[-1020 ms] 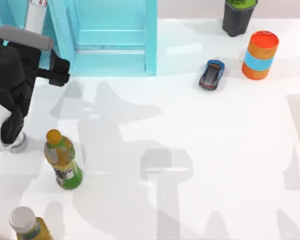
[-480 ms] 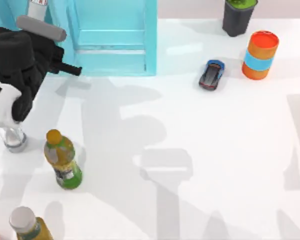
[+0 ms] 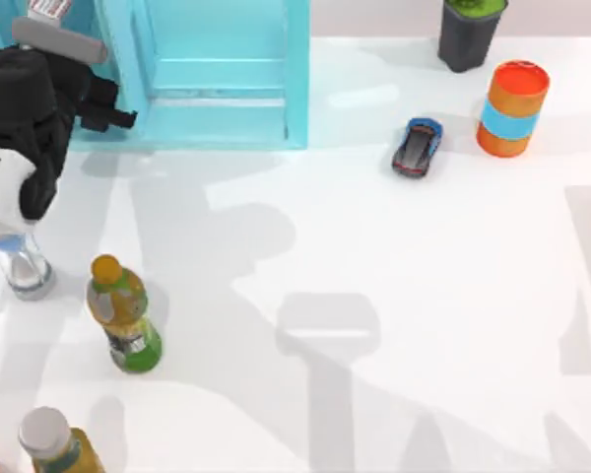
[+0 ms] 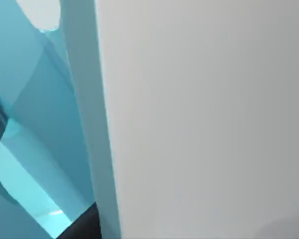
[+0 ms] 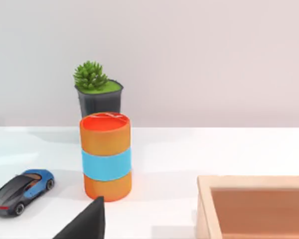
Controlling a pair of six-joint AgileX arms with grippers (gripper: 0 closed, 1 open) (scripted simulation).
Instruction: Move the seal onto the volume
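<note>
The seal is out of view, and so is the volume. My left arm is a black bulk at the table's back left, and its gripper (image 3: 113, 113) reaches toward the left side of the light-blue shelf unit (image 3: 217, 79). The left wrist view looks closely at the shelf unit's blue panels (image 4: 50, 129) against a pale wall. In the right wrist view one dark fingertip (image 5: 87, 224) of my right gripper juts in at the lower edge, with nothing seen in it.
A green-and-orange bottle (image 3: 123, 315) stands front left, a clear bottle (image 3: 20, 266) beside it, and a white-capped bottle (image 3: 49, 439) at the front corner. Back right are a toy car (image 3: 417, 146), an orange can (image 3: 512, 108) and a plant pot (image 3: 470, 30). A wooden tray (image 5: 254, 204) lies near my right gripper.
My left arm has risen and swung back toward the shelf unit, uncovering the clear bottle that it hid a second ago. Nothing else has moved.
</note>
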